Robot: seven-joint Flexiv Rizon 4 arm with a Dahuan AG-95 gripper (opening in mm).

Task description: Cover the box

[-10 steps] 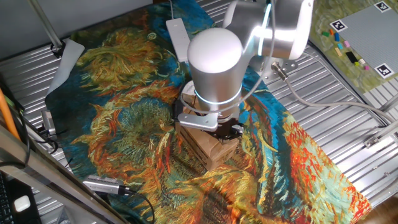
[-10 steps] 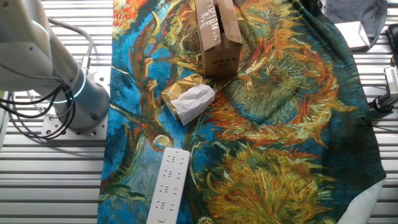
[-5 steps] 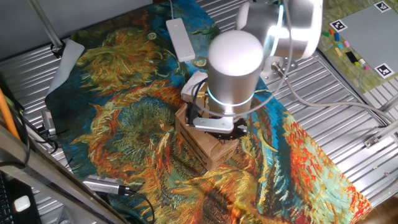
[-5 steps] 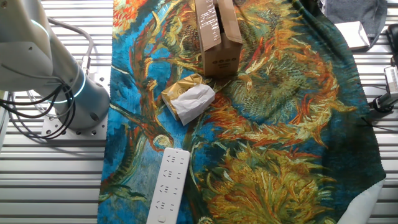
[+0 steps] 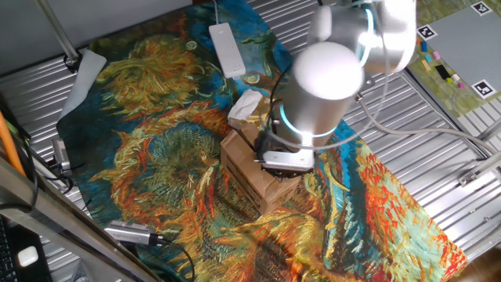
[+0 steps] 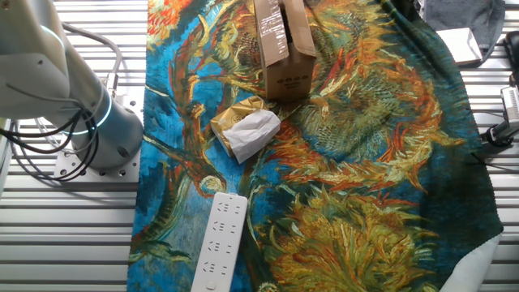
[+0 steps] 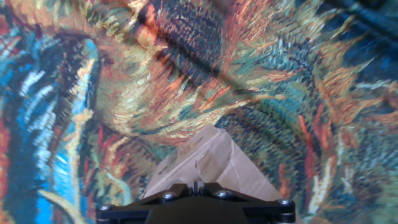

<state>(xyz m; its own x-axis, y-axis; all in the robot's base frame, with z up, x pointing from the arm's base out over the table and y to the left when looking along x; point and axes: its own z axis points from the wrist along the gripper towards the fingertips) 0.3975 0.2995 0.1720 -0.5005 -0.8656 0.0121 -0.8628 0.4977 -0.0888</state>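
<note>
The box (image 5: 252, 174) is a small brown cardboard carton standing on the painted cloth, partly under my wrist. The visible left part of its top looks flat. In the other fixed view the box (image 6: 284, 45) is at the top edge with its top cut off, and my gripper is out of frame. My gripper (image 5: 280, 172) sits at the box's right top edge, mostly hidden by the wrist. In the hand view a pointed piece of the box's cardboard (image 7: 214, 160) lies just ahead of my gripper (image 7: 196, 185), whose jaws stand together with nothing seen between them.
Crumpled white paper (image 5: 245, 105) on a small brown block lies just behind the box, also in the other fixed view (image 6: 253, 130). A white power strip (image 5: 226, 48) lies further back. The colourful cloth (image 5: 156, 149) covers the slatted metal table (image 5: 438, 149). The robot base (image 6: 73, 105) stands beside the cloth.
My hand has turned in place over the box, uncovering the box's left top and the white paper. The box, paper and power strip have not moved.
</note>
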